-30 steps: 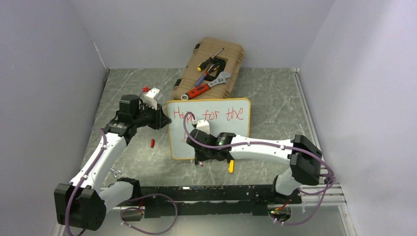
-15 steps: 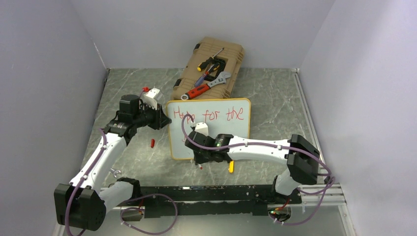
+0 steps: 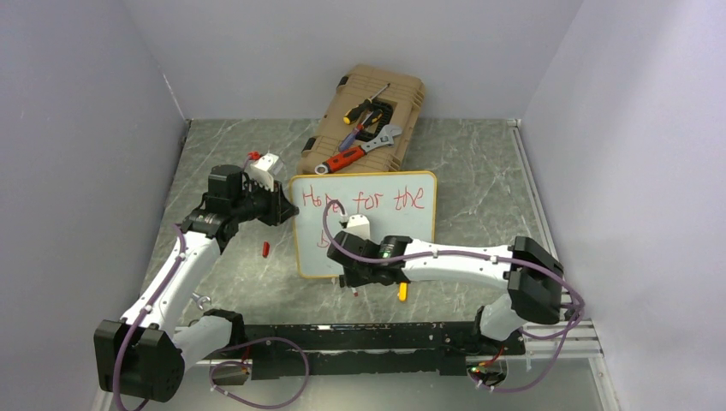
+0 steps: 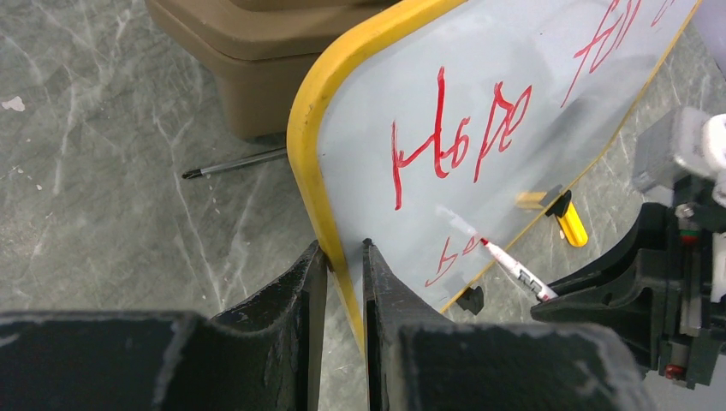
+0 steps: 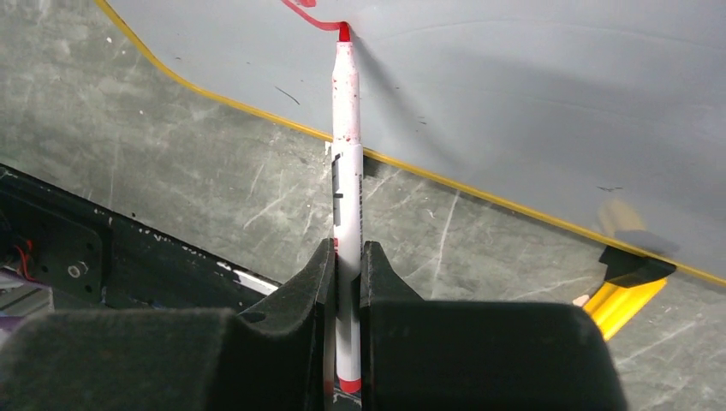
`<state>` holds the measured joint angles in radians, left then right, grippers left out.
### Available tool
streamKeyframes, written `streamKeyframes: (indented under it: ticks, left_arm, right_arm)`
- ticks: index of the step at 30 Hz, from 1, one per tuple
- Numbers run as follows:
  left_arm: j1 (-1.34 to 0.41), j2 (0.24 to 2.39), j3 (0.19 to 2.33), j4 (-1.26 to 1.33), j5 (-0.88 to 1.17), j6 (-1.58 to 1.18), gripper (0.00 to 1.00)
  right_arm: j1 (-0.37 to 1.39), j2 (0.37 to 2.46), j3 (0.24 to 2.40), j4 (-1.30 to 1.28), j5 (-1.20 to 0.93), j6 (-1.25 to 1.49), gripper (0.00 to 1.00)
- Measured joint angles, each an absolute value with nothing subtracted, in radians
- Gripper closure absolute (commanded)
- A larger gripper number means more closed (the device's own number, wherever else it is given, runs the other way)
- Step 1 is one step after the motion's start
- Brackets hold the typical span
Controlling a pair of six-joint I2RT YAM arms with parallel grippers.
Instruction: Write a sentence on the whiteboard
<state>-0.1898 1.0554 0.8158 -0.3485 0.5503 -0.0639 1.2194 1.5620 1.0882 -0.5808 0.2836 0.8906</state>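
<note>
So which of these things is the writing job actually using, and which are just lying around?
In use: whiteboard, sentence, red marker, left gripper, right gripper.
Lying about: tan tool case, hand tools on it, red cap, yellow object.

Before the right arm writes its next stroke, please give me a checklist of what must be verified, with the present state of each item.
1. Left gripper shut on the whiteboard frame: ok.
2. Marker clamped in the right gripper: ok.
3. Marker tip on the board, at the end of a red stroke: ok.
4. Blank surface to the right of the tip for more letters: ok.
5. The sentence complete: not ok; the second line is only begun.
6. Black foot firm on the table: cannot tell.
</note>
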Motion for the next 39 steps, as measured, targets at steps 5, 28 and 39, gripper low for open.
streamKeyframes:
  ticks: [5, 28, 39]
  left_arm:
    - [-0.190, 1.055, 0.816, -0.348, 0.551, -0.064, 1.00]
    - [-0.194, 1.055, 0.816, -0.348, 0.547, -0.064, 1.00]
    - [-0.194, 1.055, 0.816, -0.348, 0.546, -0.064, 1.00]
  right_arm:
    - [1.223, 1.491, 1.046, -0.555, 0.316, 0.883, 1.00]
    - [1.189, 1.496, 1.048, -0.543, 0.331, 0.848, 1.00]
    - [1.186, 1.509, 1.050, -0.521, 0.293, 0.812, 1.00]
